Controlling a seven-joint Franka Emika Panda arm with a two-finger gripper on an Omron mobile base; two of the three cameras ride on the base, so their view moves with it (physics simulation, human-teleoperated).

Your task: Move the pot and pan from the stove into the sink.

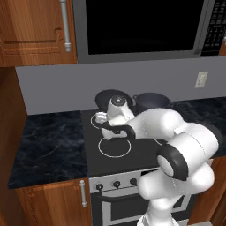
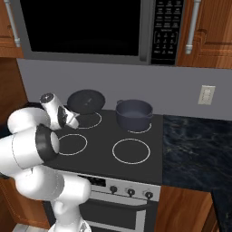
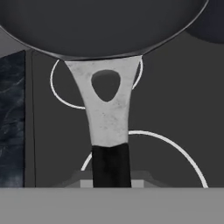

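The black pan (image 2: 86,100) is over the stove's back left burner, and in the right base view it looks tilted up toward the camera. My gripper (image 3: 111,177) is shut on the dark grip of the pan's handle (image 3: 107,113), and the pan's bowl (image 3: 100,26) is just ahead of it. In the base views the gripper (image 2: 72,118) (image 1: 102,118) is at the pan's near side. The dark grey pot (image 2: 133,113) (image 1: 151,100) stands upright on the back right burner, apart from the gripper. The sink is out of view.
The black glass stove (image 2: 136,167) has two bare front burner rings (image 2: 131,151). Dark marbled counter (image 1: 48,145) (image 2: 195,149) lies on both sides of it. A microwave (image 2: 90,27) and wooden cabinets (image 1: 31,31) hang above.
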